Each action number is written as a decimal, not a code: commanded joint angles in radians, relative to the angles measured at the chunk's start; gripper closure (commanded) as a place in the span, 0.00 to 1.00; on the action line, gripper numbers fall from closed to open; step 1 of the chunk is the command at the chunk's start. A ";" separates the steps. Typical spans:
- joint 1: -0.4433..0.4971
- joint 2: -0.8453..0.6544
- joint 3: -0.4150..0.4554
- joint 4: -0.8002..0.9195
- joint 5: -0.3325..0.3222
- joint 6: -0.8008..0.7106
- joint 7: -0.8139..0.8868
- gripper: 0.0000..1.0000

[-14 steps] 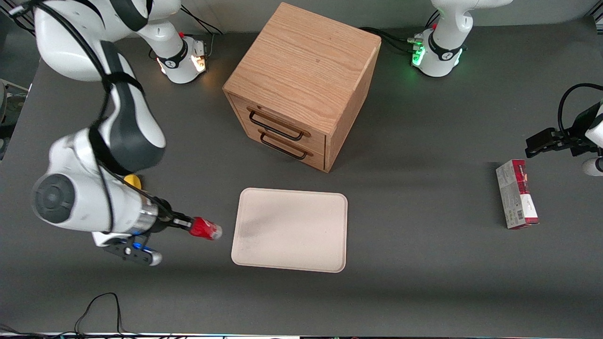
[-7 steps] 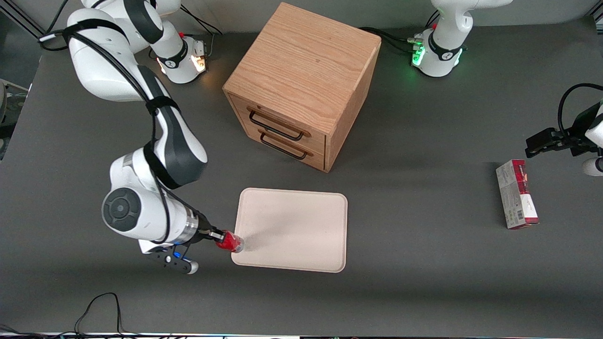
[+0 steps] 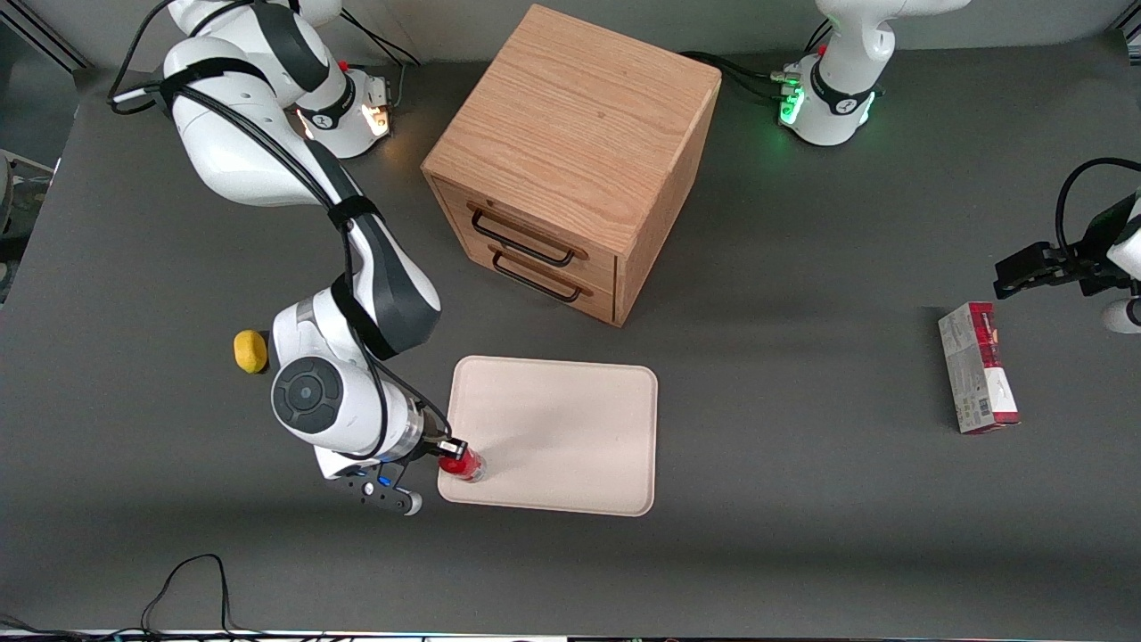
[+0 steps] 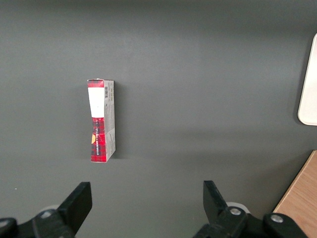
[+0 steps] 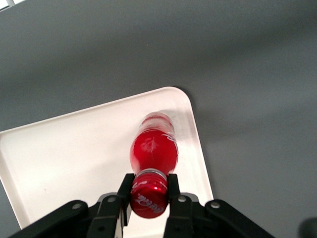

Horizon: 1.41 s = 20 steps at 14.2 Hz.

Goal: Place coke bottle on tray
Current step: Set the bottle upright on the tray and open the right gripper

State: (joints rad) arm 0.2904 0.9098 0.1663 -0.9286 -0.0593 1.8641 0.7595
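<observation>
The coke bottle (image 3: 463, 464), small and red with a red cap and clear base, is held by its cap in my right gripper (image 3: 449, 450). It hangs over the corner of the cream tray (image 3: 570, 428) nearest the front camera at the working arm's end. In the right wrist view the black fingers (image 5: 125, 187) clamp the red cap, the gripper (image 5: 147, 191) is shut on it, and the bottle (image 5: 153, 146) points down at the tray (image 5: 74, 158) near its rounded corner. Whether the base touches the tray I cannot tell.
A wooden two-drawer cabinet (image 3: 570, 160) stands farther from the front camera than the tray. A yellow lump (image 3: 250, 351) lies beside the working arm. A red-and-white carton (image 3: 977, 367) lies toward the parked arm's end, also in the left wrist view (image 4: 101, 120).
My right arm has carried the bottle sideways from the bare table onto the tray's corner and turned it more upright. The yellow lump, covered before, now shows.
</observation>
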 commanded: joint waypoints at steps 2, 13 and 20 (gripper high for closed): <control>0.015 0.023 0.002 0.047 -0.050 -0.006 0.027 1.00; 0.016 0.023 0.002 0.043 -0.063 -0.008 0.023 0.00; -0.077 -0.171 0.004 -0.094 0.013 -0.233 -0.211 0.00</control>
State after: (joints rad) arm 0.2791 0.8747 0.1649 -0.9023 -0.0904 1.7081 0.6703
